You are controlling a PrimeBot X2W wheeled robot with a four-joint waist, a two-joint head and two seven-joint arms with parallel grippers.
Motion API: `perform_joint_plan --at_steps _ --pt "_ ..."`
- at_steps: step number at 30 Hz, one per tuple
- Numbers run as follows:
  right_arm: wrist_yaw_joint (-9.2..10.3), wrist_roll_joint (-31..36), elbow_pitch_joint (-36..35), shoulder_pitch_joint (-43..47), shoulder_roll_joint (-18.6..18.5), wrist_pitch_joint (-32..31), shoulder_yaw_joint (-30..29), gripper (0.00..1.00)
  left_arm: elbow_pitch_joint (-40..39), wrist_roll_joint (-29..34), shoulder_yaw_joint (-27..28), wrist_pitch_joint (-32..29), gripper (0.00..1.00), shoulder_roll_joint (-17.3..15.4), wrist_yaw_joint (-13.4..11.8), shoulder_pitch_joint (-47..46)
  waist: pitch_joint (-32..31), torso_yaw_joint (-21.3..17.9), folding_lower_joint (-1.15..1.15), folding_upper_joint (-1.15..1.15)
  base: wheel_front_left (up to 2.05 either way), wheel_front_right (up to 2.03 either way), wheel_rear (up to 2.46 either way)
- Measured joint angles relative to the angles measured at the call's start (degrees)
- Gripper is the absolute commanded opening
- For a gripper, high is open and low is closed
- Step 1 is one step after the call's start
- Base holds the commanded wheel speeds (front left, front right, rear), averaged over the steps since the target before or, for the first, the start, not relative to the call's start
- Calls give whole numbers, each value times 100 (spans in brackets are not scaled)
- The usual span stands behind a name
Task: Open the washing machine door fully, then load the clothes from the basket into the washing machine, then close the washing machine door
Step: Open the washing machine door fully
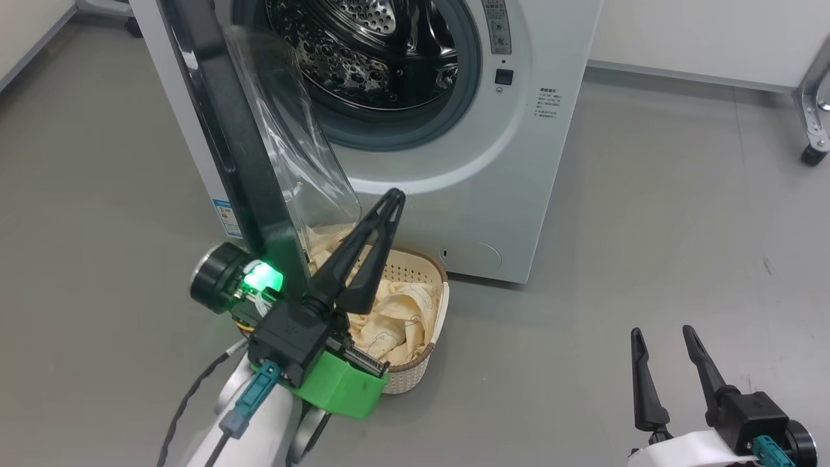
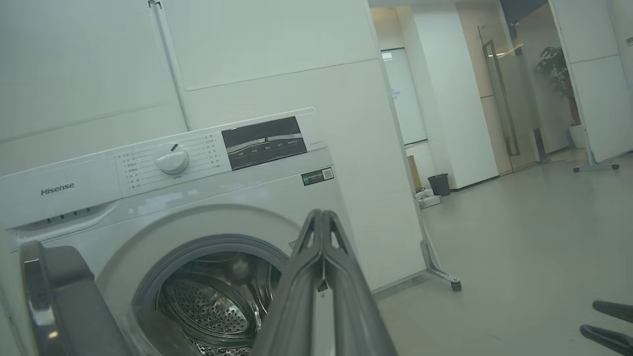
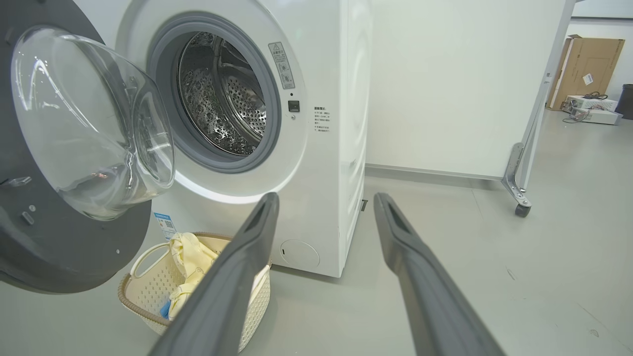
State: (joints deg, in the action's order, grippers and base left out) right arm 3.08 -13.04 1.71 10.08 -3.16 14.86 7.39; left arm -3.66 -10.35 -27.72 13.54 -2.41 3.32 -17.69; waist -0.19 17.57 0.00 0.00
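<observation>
The white washing machine point(image 1: 519, 162) stands with its door point(image 1: 220, 123) swung out to the left, steel drum point(image 1: 376, 45) exposed. The cream basket point(image 1: 428, 363) sits on the floor before it, holding pale-yellow clothes point(image 1: 395, 318); a blue piece point(image 3: 165, 309) peeks out low in the right wrist view. My left gripper point(image 1: 393, 198) is shut and empty, raised above the basket beside the door's glass bowl point(image 1: 292, 149). My right gripper point(image 1: 660, 334) stands open and empty at the lower right, well clear of the basket point(image 3: 148, 282) and machine point(image 3: 341, 123).
Grey floor point(image 1: 648, 227) lies around the machine. A wheeled frame leg point(image 1: 814, 117) stands at the far right. In the left wrist view a partition on castors point(image 2: 440, 272) stands beside the machine point(image 2: 173, 198), with an open hall beyond. Boxes point(image 3: 588, 69) sit far off.
</observation>
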Motion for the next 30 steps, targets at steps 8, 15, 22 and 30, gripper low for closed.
perform_joint_plan --at_steps 8,15,22,30 --pt "-9 0 9 0 29 0 -34 100 310 -276 -280 -235 0 -9 -8 241 21 -45 0 0 0 0 0" --pt "-49 2 25 1 47 0 -77 100 749 -549 -397 -470 0 -19 -137 460 37 -55 0 0 0 0 0" --pt "-67 13 59 1 62 0 -85 100 1337 -628 -102 -592 0 -23 -372 487 58 -64 0 0 0 0 0" --pt "-102 66 67 -1 71 0 -102 100 1741 -679 275 -533 0 -16 -613 344 114 -138 0 0 0 0 0"
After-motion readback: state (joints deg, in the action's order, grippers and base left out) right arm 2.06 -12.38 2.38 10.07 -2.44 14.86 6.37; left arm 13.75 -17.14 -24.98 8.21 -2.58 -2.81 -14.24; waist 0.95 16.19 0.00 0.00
